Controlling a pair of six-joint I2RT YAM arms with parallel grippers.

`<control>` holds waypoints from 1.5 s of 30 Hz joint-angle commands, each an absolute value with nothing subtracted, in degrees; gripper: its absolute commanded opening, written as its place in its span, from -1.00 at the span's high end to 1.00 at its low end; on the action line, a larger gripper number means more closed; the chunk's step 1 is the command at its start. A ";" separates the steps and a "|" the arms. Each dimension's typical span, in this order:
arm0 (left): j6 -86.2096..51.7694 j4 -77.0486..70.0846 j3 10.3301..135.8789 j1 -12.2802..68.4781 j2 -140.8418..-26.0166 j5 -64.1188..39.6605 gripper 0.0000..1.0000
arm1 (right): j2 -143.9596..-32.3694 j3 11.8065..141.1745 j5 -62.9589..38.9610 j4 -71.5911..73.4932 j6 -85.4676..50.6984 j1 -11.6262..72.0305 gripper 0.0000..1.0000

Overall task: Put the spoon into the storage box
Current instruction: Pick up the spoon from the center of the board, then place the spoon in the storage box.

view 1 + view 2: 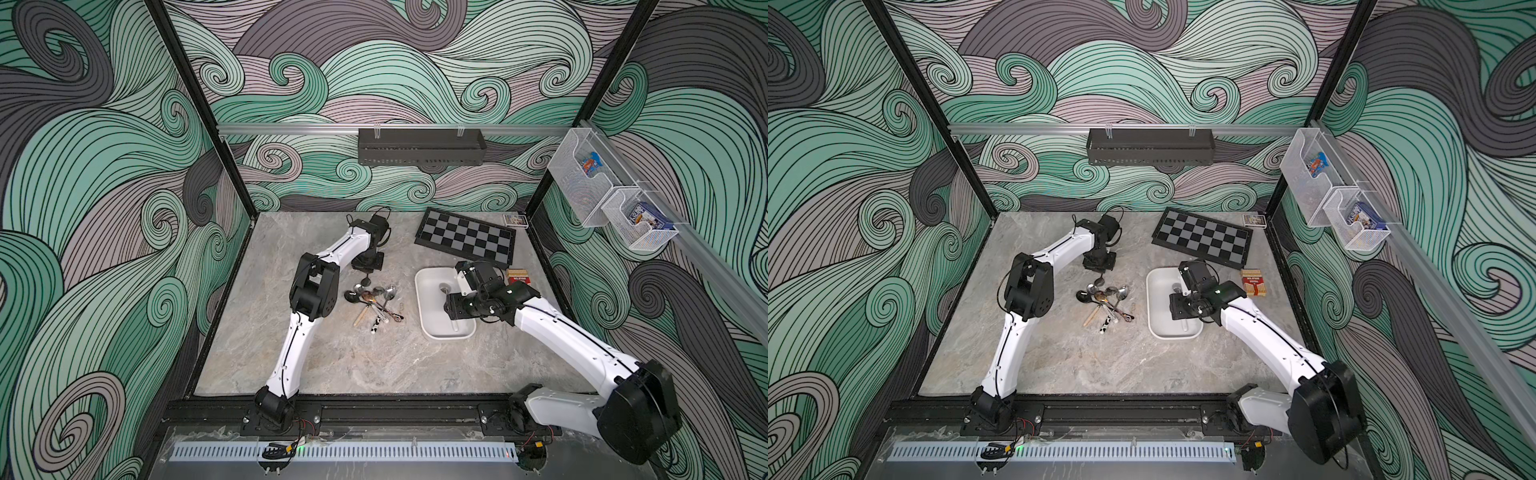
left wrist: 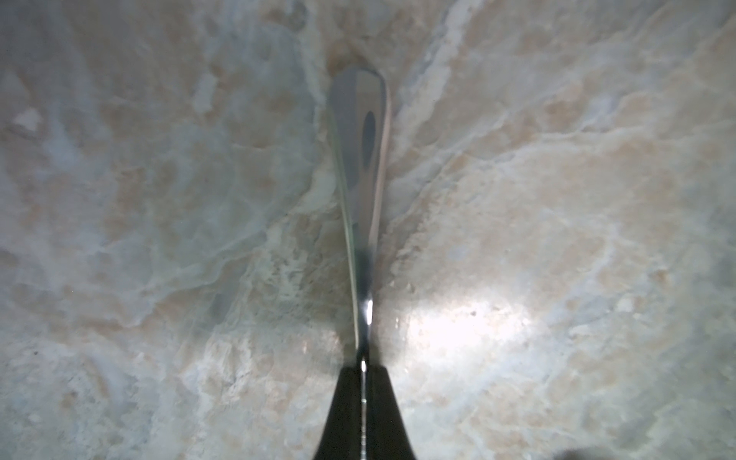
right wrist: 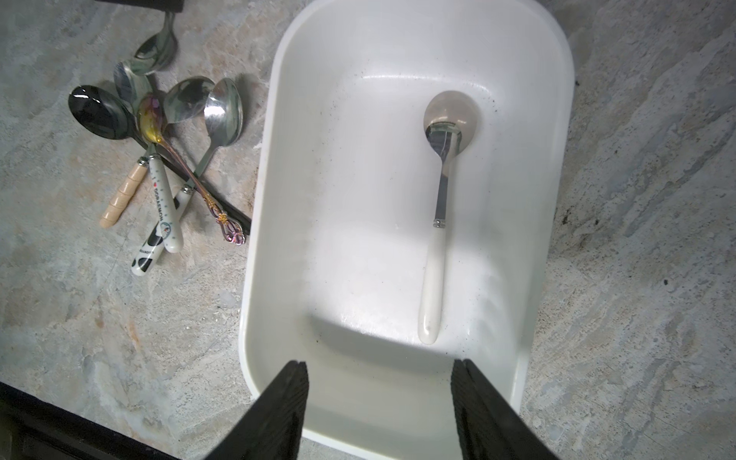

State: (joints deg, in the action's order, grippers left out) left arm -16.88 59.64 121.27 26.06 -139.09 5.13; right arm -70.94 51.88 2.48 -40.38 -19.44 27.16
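left fingers (image 2: 342,410) clamp spoon (image 2: 360,159) | right fingers (image 3: 278,406) wide over storage box (image 3: 275,179) | white handle (image 3: 162,203) reads DORAEMON

On the marbled tabletop (image 1: 332,357) ahead of me, a black-and-grey chessboard (image 1: 465,237) lies flat; a small card box (image 1: 515,220) sits just beside its far corner; a red packet (image 1: 519,276) rests near its nearer corner; a black perforated shelf (image 1: 419,147) hangs on the back rail; two white mesh baskets (image 1: 582,183) hang on my right wall.

My left arm (image 1: 297,353) and right arm (image 1: 569,340) wear white curved shells, black blocky joints (image 1: 311,291) and thin black cables (image 1: 291,345); the right gripper (image 3: 378,364) has matte black wedge fingers (image 3: 278,410).
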 commanded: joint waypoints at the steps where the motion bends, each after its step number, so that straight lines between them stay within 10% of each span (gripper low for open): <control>1: -19.35 62.51 123.06 26.55 -132.24 4.89 1.00 | -71.28 51.65 3.11 -38.78 -19.89 27.42 -0.24; 16: -35.57 67.33 118.36 42.25 -116.15 10.49 1.00 | -63.96 46.54 -2.90 -32.34 -25.84 10.76 -0.20; 45: -52.15 58.58 126.89 59.06 -135.08 13.48 1.00 | -62.34 43.03 -11.88 -28.50 -27.89 -0.64 -0.18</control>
